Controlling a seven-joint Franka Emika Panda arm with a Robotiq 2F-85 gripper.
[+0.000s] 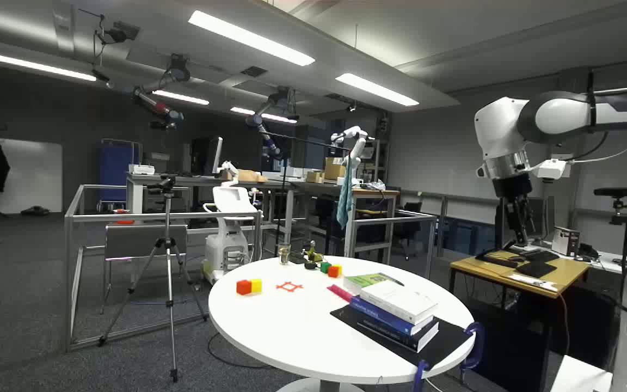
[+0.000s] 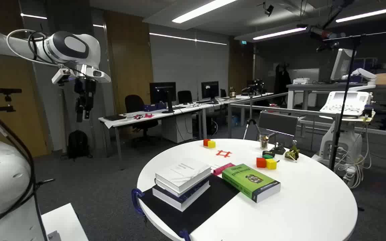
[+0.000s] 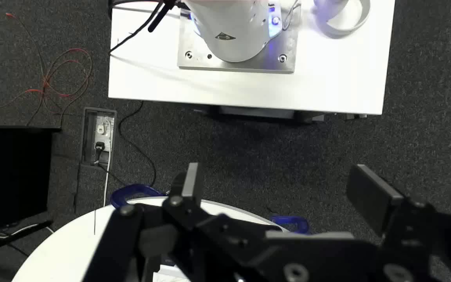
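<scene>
Books (image 2: 181, 184) stacked unevenly near the edge of the bench (image 2: 300, 207) could slip if the end effector (image 3: 277, 179), well apart with jaws spread and empty, descended off-centre and knocked them.

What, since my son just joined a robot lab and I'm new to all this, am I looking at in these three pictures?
The machine is a white, jointed robot arm ending in dark fingers. Two pictures are taken from outside it, in different places. The third is taken from the arm's wrist, looking down past the fingers at the arm's own base, the dark carpet and part of a round white table.

On the table lie a stack of books on a black mat, a green book, and small red and yellow blocks; blue clamps sit at its edge.

As for what is held: nothing. The fingers stand wide apart, with no object between them.
</scene>
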